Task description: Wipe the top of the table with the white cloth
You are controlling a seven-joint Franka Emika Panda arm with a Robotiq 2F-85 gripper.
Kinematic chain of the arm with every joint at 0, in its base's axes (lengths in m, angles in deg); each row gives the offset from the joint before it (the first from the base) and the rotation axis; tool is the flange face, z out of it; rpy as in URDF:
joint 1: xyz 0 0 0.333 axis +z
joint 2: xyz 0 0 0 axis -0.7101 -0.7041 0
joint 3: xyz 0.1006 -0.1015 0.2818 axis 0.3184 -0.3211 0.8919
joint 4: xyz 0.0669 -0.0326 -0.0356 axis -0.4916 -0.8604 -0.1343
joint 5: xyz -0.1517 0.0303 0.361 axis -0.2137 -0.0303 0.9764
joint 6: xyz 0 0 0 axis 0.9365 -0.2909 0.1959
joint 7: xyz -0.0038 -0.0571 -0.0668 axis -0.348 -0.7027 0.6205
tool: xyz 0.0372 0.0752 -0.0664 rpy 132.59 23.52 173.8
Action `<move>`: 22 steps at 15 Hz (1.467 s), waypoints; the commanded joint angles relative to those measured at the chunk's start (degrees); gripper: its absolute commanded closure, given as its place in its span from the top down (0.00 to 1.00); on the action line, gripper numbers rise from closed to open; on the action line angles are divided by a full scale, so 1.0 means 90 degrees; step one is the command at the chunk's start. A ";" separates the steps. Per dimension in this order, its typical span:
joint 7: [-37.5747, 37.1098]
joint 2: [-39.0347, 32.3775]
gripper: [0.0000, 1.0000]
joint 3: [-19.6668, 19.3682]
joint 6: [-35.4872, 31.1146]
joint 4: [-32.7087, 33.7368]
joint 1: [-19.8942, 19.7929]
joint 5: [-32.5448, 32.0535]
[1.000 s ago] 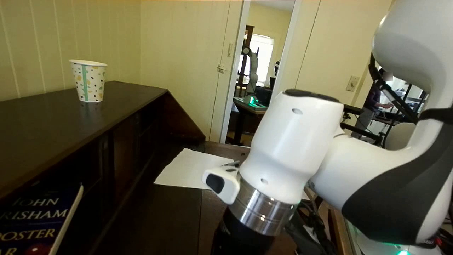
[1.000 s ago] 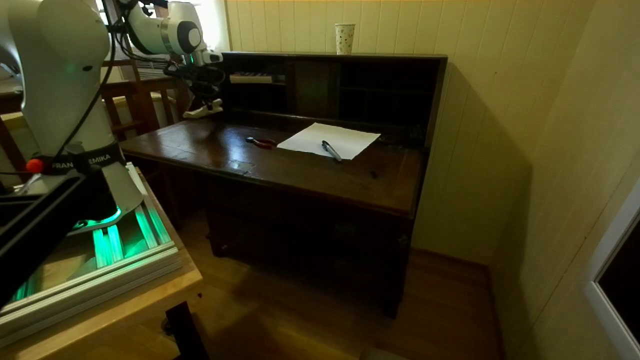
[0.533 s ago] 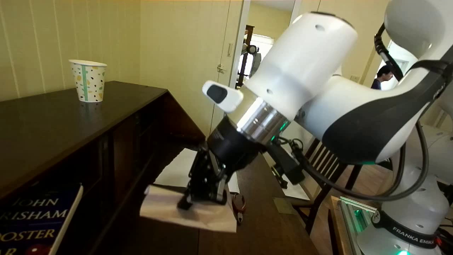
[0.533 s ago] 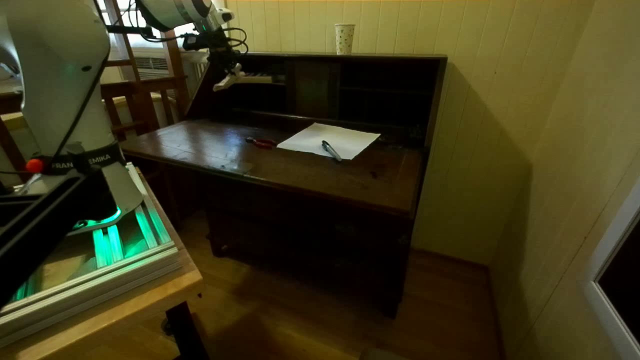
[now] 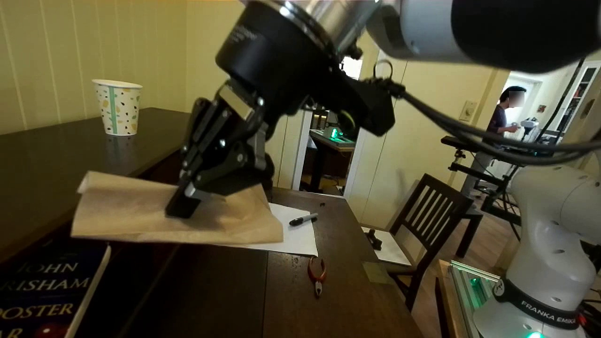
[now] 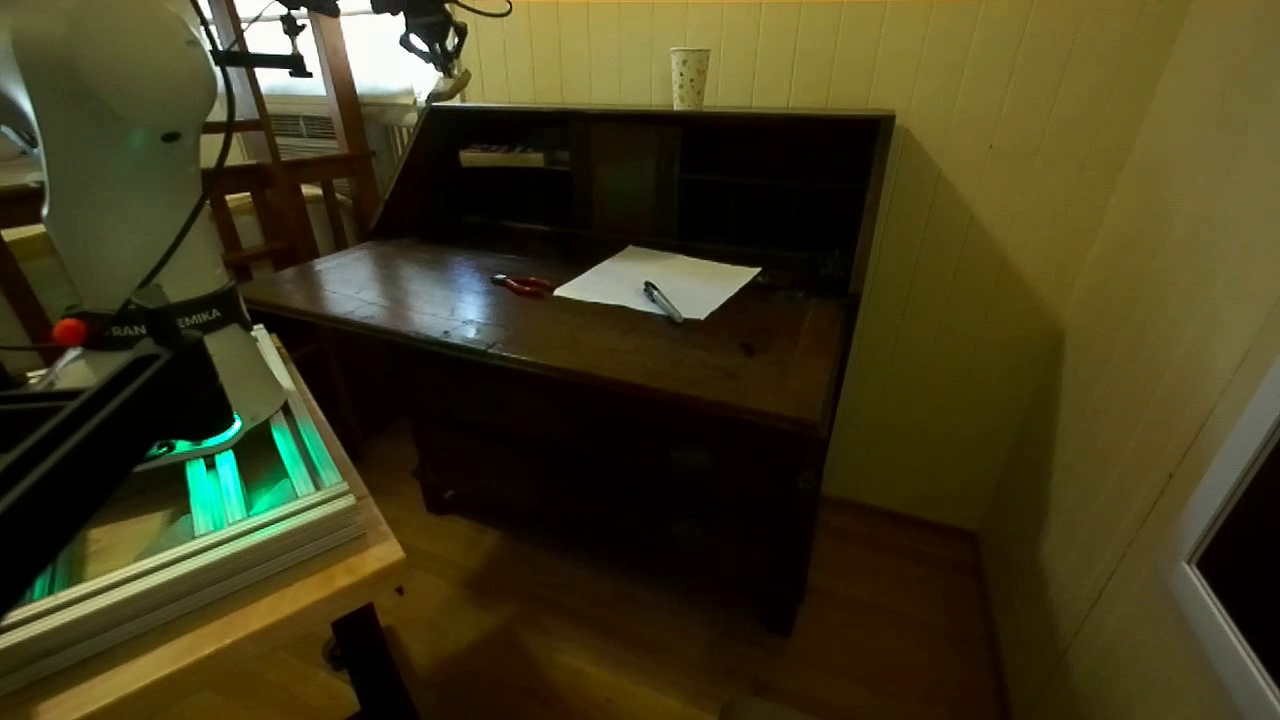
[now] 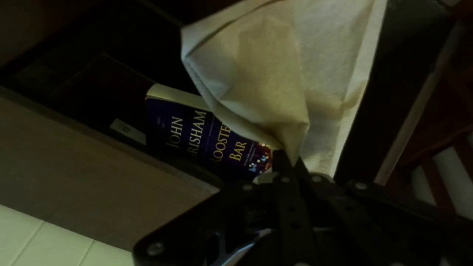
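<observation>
The tool [image 7: 290, 161] is clamped on the white cloth [image 5: 136, 211], which hangs rumpled beside the upper front edge of the desk [image 5: 56, 150], near an end corner; whether cloth and edge touch cannot be told. A paper cup [image 5: 119, 108] stands upright on the desk's flat top.

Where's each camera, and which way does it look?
An exterior view: seemingly by one end of the table, looking along it; arm, gripper, base show.
An exterior view: across the floor, facing the table's front; arm, gripper, base at left.
Wrist view: behind the gripper, facing cloth and book; gripper shows.
Both exterior views share cup, pliers, pen, paper.
</observation>
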 commanded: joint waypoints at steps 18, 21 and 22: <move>-0.1086 -0.2810 0.00 -0.0062 0.0975 0.3684 -0.0103 -0.3214; -0.1468 -0.3404 0.00 -0.0300 0.0514 0.4306 0.0070 -0.3378; -0.1530 -0.3546 0.00 -0.0362 0.0479 0.4454 0.0094 -0.3291</move>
